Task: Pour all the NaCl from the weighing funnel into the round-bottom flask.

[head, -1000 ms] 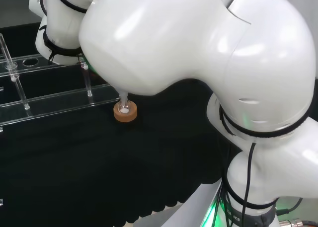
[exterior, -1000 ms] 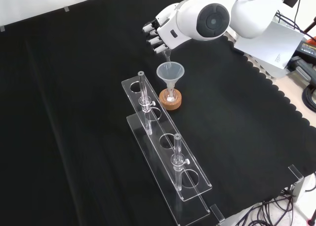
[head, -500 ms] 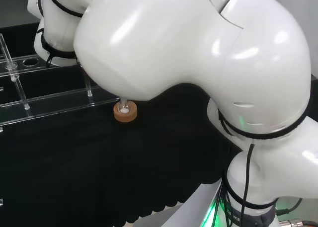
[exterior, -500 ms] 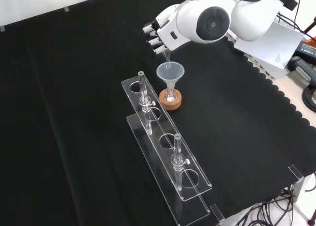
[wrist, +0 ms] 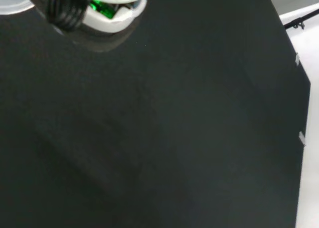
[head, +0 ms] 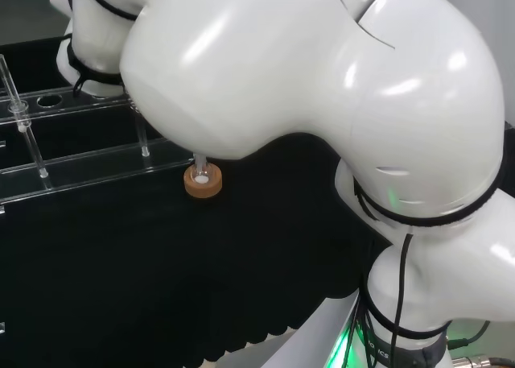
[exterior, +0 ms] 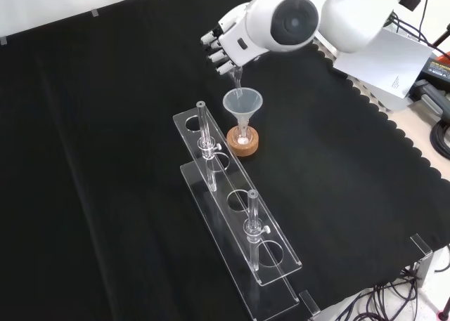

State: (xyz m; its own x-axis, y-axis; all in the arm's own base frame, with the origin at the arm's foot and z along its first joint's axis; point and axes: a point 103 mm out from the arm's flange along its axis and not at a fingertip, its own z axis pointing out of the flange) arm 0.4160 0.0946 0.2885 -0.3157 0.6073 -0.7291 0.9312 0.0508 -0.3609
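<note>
We hold the weighing funnel (exterior: pixel 236 79) with the hand (exterior: pixel 223 43), fingers curled around it, its spout over the clear funnel (exterior: pixel 242 103) that sits in the round-bottom flask (exterior: pixel 242 140) on the cork ring (exterior: pixel 242 142), near the tabletop's middle. We keep the spout centred above the mouth and tilt gradually, so no salt spills over the rim.

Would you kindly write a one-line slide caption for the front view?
The hand tips a weighing funnel over the funnel set in the flask on its cork ring, beside a clear rack.
</note>
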